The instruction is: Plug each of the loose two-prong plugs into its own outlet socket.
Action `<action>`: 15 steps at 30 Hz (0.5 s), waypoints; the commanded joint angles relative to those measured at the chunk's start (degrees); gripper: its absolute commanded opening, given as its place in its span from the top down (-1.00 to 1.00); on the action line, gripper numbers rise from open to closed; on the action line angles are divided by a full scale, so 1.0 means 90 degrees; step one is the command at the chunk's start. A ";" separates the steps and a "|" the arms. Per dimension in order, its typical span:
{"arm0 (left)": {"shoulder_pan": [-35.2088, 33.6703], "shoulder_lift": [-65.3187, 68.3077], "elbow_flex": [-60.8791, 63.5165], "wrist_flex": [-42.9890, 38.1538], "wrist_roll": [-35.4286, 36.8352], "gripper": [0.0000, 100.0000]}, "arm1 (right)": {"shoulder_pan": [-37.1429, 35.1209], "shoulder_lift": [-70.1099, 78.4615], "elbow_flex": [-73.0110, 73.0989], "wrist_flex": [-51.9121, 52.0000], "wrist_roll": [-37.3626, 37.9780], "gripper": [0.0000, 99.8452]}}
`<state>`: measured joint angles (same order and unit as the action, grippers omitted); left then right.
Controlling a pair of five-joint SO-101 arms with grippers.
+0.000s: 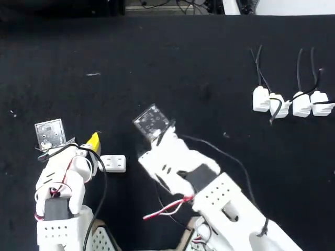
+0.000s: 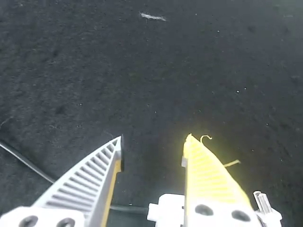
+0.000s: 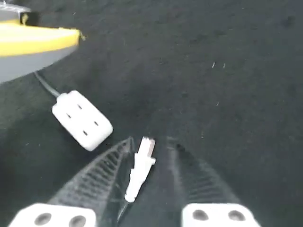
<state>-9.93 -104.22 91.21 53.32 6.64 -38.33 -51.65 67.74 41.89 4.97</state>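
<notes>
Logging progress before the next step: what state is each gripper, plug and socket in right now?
left gripper: open, empty.
right gripper: part open, empty.
plug: lying loose, not plugged in.
outlet socket: lying flat, slots empty.
other plugs: plugged into sockets lying in a row.

A black desk (image 1: 157,63) is seen, dotted with pale lint; one white fleck (image 1: 93,74) is found far out, and dark cables (image 1: 180,5) are glimpsed beyond its far edge.
</notes>
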 commanded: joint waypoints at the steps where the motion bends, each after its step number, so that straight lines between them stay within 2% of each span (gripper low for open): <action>1: -0.0083 -0.0039 -0.0230 -0.0059 -0.0020 0.57 | 0.0127 0.1490 -0.0542 -0.0049 0.0098 0.71; 7: -0.0093 -0.0039 -0.0230 -0.0020 -0.0020 0.57 | 0.0137 0.3385 -0.1382 -0.0127 0.0098 0.80; 15: -0.0093 -0.0039 -0.0239 -0.0020 -0.0020 0.57 | 0.0098 0.4527 -0.1929 -0.0127 0.0098 0.80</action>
<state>-10.29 -104.22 91.21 53.32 6.64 -38.59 -14.11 54.02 42.07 5.58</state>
